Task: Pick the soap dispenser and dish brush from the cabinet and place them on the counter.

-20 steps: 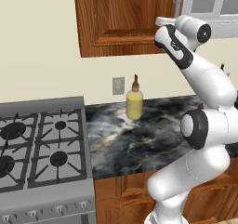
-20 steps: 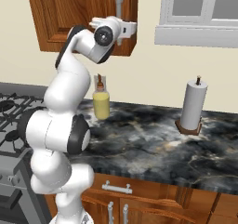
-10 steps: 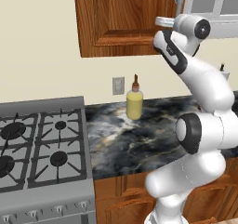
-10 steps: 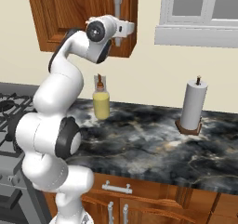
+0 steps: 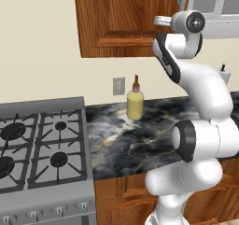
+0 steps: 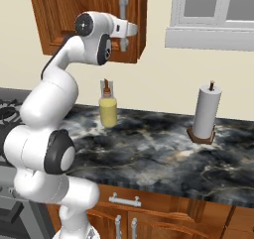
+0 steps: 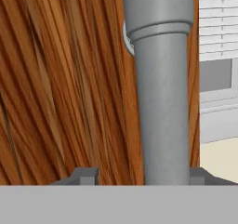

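The cabinet (image 5: 121,18) (image 6: 74,15) hangs on the wall with its door barely ajar, so the soap dispenser and dish brush are hidden. My gripper (image 6: 124,32) (image 7: 143,174) is raised to the door's long grey bar handle (image 6: 122,5) (image 7: 162,102). In the hand view the handle stands between the two fingertips (image 7: 86,174). The right tip is close beside it and a gap shows on the left, so the jaws are open around the bar. The dark veined counter (image 5: 140,140) (image 6: 158,153) lies below.
A yellow bottle with a brown top (image 5: 135,102) (image 6: 107,109) stands at the back of the counter by a wall outlet. A paper towel holder (image 6: 206,114) is at the right, the grey stove (image 5: 42,144) at the left. A window (image 6: 218,10) is right of the cabinet.
The arm's wrist has risen and turned and the links below it have sunk back while the hand stays at the handle. Bottle and paper towel holder have not moved.
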Tool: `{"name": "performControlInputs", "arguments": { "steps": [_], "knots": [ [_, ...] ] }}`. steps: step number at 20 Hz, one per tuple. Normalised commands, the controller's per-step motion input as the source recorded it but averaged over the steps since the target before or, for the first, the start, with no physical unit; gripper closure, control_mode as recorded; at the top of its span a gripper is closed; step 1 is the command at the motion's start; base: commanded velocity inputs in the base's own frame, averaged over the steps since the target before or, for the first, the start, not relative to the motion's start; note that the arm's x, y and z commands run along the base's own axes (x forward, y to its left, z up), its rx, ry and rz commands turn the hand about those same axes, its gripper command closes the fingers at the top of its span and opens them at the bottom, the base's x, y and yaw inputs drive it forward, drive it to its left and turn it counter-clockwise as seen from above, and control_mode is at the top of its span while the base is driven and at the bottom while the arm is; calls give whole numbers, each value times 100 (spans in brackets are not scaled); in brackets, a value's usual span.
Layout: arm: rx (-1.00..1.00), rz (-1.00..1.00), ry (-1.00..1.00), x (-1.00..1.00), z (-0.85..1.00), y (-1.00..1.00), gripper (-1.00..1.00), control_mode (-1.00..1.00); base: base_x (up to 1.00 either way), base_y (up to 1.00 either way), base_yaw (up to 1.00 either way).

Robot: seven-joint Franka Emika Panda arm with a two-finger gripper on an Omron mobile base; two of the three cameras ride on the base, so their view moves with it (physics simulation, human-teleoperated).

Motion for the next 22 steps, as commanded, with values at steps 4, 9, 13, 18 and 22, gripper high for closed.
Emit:
{"name": "performControlInputs", "arguments": {
  "steps": [4,9,13,18,22],
  "knots": [
    [0,-11,5,-24,0,32,100,-100,0,0,0],
    [0,-11,1,-37,-1,32,100,-100,0,0,0],
    [0,-11,0,-51,-5,25,100,-100,0,0,0],
    [0,-12,0,-47,-5,27,100,-100,0,0,0],
    [0,-12,0,-45,-4,30,100,-100,0,0,0]
  ]
}}
